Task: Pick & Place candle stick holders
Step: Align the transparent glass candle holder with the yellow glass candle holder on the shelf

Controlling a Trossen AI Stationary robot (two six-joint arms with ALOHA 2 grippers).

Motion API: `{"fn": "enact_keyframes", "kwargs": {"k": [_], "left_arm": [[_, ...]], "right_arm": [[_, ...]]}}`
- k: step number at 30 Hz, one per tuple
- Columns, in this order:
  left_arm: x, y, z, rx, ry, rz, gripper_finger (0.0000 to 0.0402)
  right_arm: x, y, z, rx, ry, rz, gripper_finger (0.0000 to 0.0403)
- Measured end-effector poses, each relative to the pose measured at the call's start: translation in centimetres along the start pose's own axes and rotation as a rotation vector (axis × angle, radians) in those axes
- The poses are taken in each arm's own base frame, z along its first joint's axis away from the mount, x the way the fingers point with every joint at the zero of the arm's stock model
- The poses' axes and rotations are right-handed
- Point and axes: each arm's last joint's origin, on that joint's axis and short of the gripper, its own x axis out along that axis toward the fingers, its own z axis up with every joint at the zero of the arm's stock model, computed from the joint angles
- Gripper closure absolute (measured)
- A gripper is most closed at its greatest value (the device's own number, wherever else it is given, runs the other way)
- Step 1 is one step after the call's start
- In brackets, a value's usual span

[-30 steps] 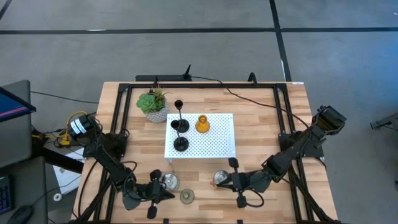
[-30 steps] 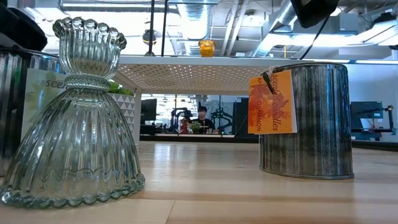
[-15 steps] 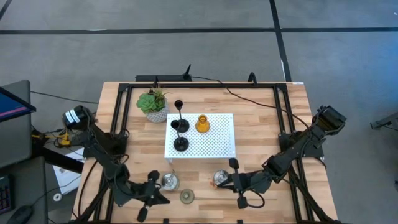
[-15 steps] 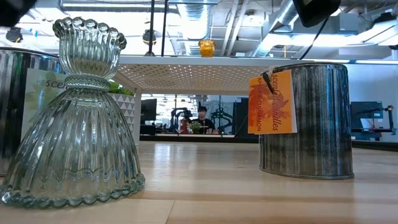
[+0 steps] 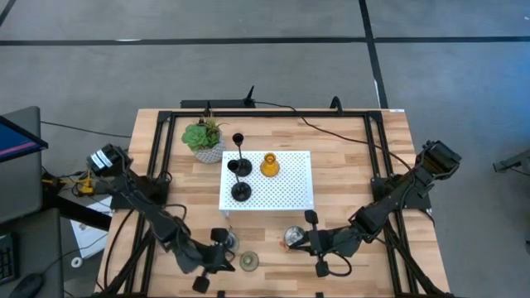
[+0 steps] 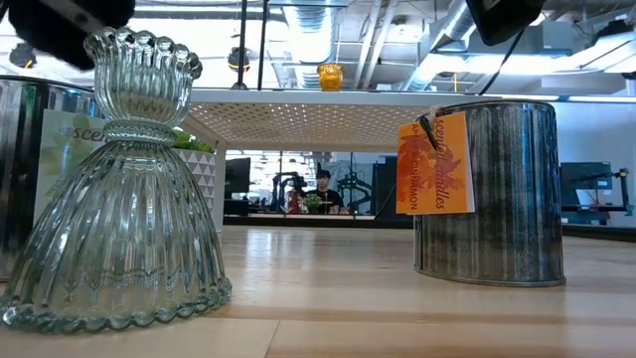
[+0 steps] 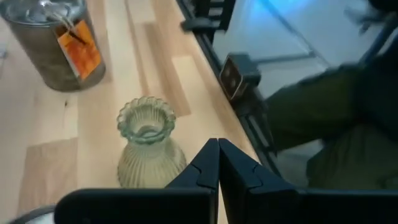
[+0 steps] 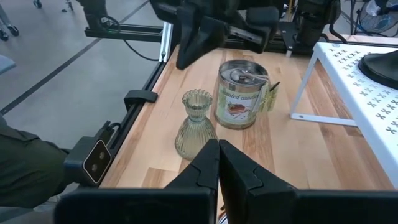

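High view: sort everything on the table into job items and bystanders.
Job items: two black holders, amber holder, pale green holder, two silvery tins.
Bystanders: potted plant, white platform.

I see two black thin-stemmed holders (image 5: 239, 165) and an amber one (image 5: 269, 165) upright on the platform; a pale green ribbed holder (image 5: 249, 261) and two silvery cups (image 5: 291, 238) stand before it.

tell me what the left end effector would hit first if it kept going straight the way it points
Probably the pale green ribbed holder, right ahead of the shut left end effector; depth is unclear.
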Motion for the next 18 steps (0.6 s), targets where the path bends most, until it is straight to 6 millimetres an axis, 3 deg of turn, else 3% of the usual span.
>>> {"fn": "enact_keyframes", "kwargs": {"k": [7,18], "left_arm": [[0.4,-1.2,2.9,0.116,0.048,0.006,0.0399],[3.8,-0.8,1.1,0.161,0.196,0.072,0.0399]], "right_arm": [[0.0,0.0,0.0,0.0,0.0,0.001,0.0403],[0.1,-0.1,0.0,0.002,0.0,-0.005,0.0403]]}}
